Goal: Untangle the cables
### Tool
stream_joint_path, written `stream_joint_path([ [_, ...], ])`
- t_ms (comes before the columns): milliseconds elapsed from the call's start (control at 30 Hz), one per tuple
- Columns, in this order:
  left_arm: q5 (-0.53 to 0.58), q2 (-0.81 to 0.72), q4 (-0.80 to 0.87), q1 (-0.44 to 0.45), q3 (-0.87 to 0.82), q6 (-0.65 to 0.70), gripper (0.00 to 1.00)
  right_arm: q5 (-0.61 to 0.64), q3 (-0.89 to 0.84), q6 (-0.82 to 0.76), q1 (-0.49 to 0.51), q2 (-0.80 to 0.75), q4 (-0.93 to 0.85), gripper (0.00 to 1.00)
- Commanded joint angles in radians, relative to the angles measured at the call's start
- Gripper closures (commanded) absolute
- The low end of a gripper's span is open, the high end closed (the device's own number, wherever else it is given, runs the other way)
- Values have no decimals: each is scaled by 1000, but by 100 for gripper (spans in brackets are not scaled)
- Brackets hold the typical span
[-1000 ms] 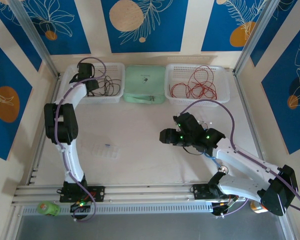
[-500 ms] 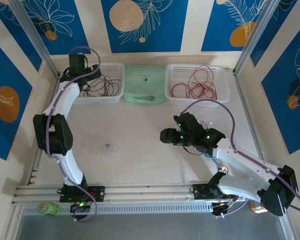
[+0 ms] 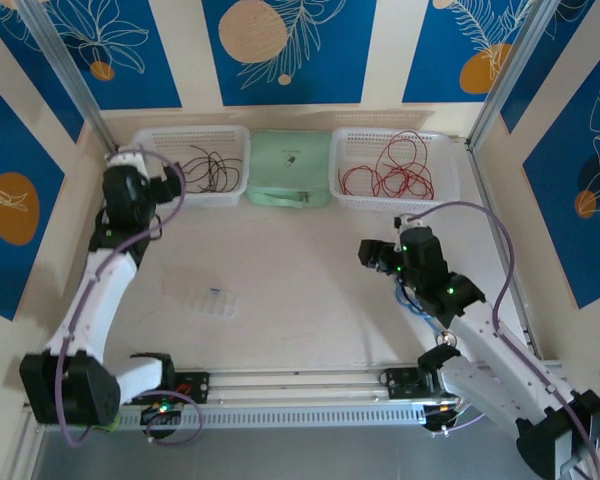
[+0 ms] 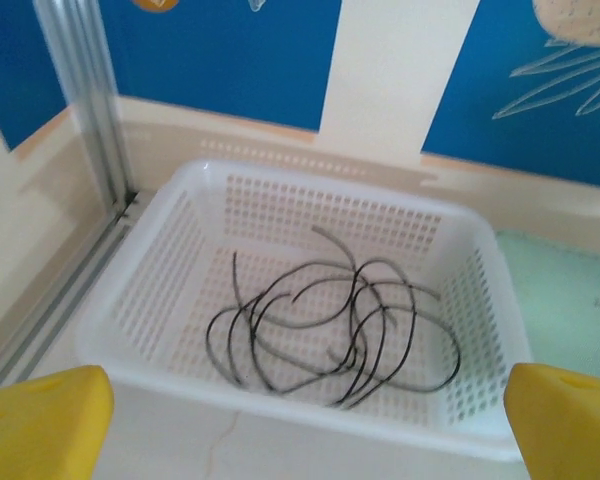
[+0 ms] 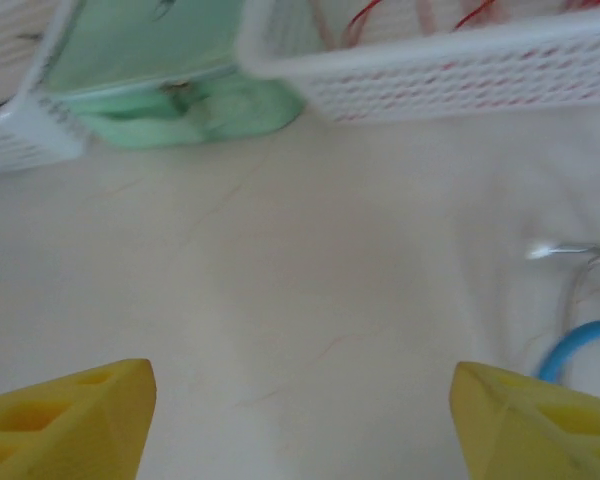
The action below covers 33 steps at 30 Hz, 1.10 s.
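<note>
Black cables [image 3: 208, 166] lie curled loose in the left white basket [image 3: 230, 195], and the left wrist view looks down on these black cables [image 4: 330, 335] from just in front of the basket's near rim [image 4: 280, 385]. My left gripper [image 3: 163, 187] hovers at that basket's front left corner, open and empty, its yellow fingers [image 4: 45, 415] spread wide. Red cables [image 3: 392, 170] fill the right white basket [image 3: 350, 195]. My right gripper [image 3: 370, 255] stands open over bare table, short of the red cables [image 5: 365, 15]; its fingertips [image 5: 70, 415] hold nothing.
A mint green pouch [image 3: 290, 168] sits between the two baskets, its front edge [image 5: 170, 100] in the right wrist view. A light blue stethoscope lies on the table under my right arm. A small clear plastic piece [image 3: 208, 298] rests left of centre.
My left arm has drawn back out of the black basket toward the left and near side. My right arm has swung to the right, its gripper now facing the baskets.
</note>
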State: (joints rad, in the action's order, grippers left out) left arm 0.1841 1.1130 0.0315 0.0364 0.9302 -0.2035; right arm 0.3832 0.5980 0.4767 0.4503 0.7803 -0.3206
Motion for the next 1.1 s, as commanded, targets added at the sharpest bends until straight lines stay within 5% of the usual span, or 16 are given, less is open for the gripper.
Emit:
stream_joint_path([
  [0,34,-111,-272,-4,-220,99,0,82,-145,-213,-56,-52,298,6],
  [133,20,-190,-651,-4,-542,132,0,49,-277,-263,-142,-55,486,5],
  [267,106,-199,-485,-3,-588,49,0,12,-302,-310,-243,15,590,7],
  [433,138,-129,-744,-3,-774,41,0,36,-392,-317,-347,202,859,9],
  [533,163,-25,-914,-4,-831,89,0,18,-405,-317,-366,288,1013,10],
  [633,42,89,-1059,-4,-825,127,0,-52,-428,-321,-409,406,1225,9],
  [867,-55,456,-1349,-1,-759,176,0,-331,-375,-366,-454,794,1582,9],
  [900,-78,522,-1439,-1,-748,191,0,-343,-334,-393,-442,744,1449,9],
  [967,-84,416,-1131,-1,-673,187,0,-384,-197,-423,-441,739,1143,8],
  [1000,-66,439,-1056,-1,-613,184,0,-391,-187,-368,-471,757,1174,0],
  [1067,-152,445,-972,8,-560,227,0,-398,-178,-362,-488,747,1126,1],
])
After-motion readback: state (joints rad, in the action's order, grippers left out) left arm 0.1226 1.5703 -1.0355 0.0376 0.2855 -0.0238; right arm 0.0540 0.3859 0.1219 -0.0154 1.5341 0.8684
